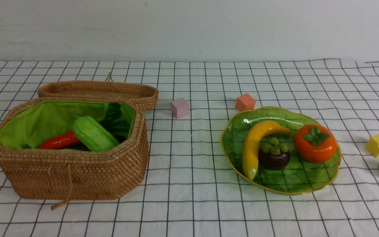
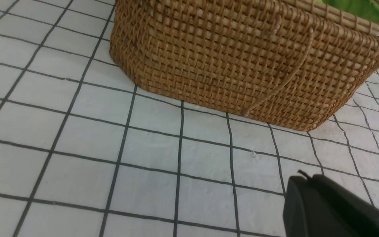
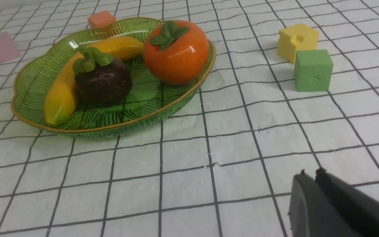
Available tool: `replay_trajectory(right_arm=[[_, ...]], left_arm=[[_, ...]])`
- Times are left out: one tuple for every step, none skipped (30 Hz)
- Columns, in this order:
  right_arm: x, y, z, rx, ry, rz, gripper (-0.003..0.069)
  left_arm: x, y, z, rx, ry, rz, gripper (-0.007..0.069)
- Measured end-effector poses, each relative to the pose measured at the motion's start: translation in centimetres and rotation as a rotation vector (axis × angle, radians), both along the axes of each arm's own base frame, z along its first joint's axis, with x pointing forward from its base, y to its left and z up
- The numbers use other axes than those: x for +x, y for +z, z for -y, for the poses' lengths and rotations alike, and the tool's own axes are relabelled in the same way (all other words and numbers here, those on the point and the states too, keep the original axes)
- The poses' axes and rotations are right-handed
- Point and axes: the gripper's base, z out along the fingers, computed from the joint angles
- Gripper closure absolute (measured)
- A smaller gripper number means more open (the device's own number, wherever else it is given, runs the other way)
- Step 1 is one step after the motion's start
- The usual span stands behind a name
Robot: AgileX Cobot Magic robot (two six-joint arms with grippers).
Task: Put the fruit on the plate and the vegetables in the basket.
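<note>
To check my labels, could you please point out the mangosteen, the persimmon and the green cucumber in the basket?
Mangosteen (image 3: 105, 82): right wrist view, on its dark round body.
Persimmon (image 1: 314, 151): front view, on its orange skin below the leaf.
Cucumber (image 1: 94, 133): front view, mid-body.

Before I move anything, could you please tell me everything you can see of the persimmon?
The persimmon is a round, glossy orange fruit, plastic-looking, with a green leafy cap facing up and towards the robot. It sits whole on the right side of the green plate, within the gold rim. The mangosteen and banana lie to its left; no end effector touches it.
</note>
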Motion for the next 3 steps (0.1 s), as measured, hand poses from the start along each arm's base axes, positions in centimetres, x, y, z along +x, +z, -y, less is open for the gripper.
replay_trajectory(right_arm=[[0.00,0.00,0.00,0.000,0.000,0.000,0.0611],[0.00,0.00,0.00,0.000,0.000,0.000,0.0611],[0.00,0.00,0.00,0.000,0.000,0.000,0.0610]], left_arm=[[0.00,0.00,0.00,0.000,0.000,0.000,0.0634],[0.00,0.00,0.00,0.000,0.000,0.000,0.0634],[0.00,0.00,0.00,0.000,0.000,0.000,0.0634]])
